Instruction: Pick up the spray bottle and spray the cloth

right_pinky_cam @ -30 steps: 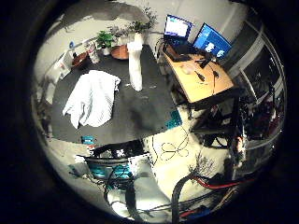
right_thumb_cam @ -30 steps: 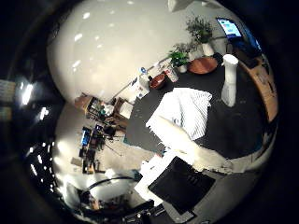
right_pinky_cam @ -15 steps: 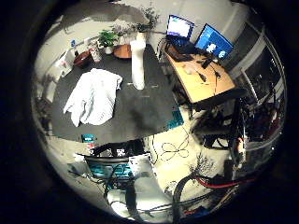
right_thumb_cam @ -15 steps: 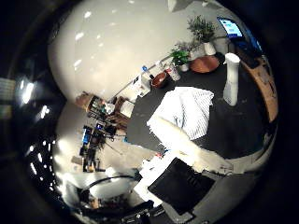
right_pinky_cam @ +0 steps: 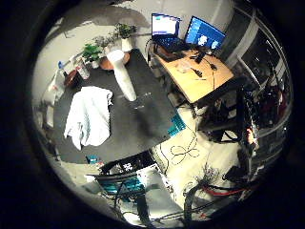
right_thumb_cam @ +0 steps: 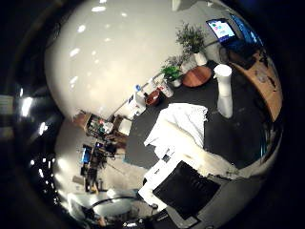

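Spray bottle (right_pinky_cam: 122,72): white, tall, standing upright on the dark table (right_pinky_cam: 143,119), long axis vertical, wider head uppermost; which way the nozzle faces I cannot tell. It stands towards the table's far end, well below my palm.

Cloth (right_pinky_cam: 89,116): white, crumpled, lying flat on the same table, near the bottle but apart from it.

Round brown tray (right_thumb_cam: 197,76) and potted plants (right_thumb_cam: 172,72): at the table's far edge, behind the bottle.

My hand (right_thumb_cam: 183,183): only white and black body parts show, in the thumb-side view; it holds nothing, and whether the fingers are straight or curled I cannot tell.

Both views: wooden desk (right_pinky_cam: 202,78) beside the table, carrying two lit monitors (right_pinky_cam: 205,33).

Thumb-side view only: cluttered shelf (right_thumb_cam: 97,128) by the wall beyond the table.
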`<state>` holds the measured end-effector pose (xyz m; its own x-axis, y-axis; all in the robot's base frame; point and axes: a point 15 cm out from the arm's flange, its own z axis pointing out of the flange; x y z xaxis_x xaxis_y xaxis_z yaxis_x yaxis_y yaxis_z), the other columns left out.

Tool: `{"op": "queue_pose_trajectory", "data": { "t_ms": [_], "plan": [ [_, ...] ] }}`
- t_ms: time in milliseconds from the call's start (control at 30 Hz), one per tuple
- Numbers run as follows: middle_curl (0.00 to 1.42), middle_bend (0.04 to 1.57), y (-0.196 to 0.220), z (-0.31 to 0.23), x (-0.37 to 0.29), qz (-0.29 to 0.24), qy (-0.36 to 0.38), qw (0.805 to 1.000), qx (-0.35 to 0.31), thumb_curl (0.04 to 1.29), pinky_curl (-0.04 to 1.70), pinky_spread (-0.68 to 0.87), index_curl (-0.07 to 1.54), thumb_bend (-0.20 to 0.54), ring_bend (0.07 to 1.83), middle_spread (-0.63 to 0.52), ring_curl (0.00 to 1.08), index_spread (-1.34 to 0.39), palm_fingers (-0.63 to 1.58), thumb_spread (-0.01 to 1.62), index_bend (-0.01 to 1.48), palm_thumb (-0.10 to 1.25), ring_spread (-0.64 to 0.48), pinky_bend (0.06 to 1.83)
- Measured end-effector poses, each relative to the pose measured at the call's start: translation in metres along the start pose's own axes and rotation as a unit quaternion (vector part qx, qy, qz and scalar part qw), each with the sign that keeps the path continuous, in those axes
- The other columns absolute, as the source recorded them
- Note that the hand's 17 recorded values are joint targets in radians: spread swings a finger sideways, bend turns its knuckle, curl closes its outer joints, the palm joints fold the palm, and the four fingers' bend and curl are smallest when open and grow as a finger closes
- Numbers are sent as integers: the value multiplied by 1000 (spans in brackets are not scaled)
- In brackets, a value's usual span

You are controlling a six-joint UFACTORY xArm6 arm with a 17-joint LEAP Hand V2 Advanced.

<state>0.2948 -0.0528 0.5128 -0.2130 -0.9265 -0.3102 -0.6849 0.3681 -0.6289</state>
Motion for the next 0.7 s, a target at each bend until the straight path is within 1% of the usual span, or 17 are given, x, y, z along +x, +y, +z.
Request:
{"op": "queue_pose_trajectory", "data": {
  "t_ms": [200, 367, 467, 700],
  "plan": [
    [324, 193, -20, 3, 35, 60, 9, 997, 51, 449, 3, 650, 316, -26, 475, 44, 134, -371, 349, 1020, 176, 570, 259, 995],
    [320, 197, -24, 18, 73, 97, 17, 992, 79, 460, 10, 644, 315, -26, 475, 86, 142, -297, 328, 1009, 175, 591, 275, 1015],
    [318, 192, -22, 24, 91, 107, 26, 991, 77, 463, 17, 643, 312, -26, 482, 112, 150, -267, 315, 1007, 169, 592, 277, 1036],
    [316, 194, -3, 65, 133, 135, 40, 989, 39, 469, 28, 642, 312, -26, 494, 144, 160, -224, 295, 1008, 172, 595, 292, 1060]
  ]
}}
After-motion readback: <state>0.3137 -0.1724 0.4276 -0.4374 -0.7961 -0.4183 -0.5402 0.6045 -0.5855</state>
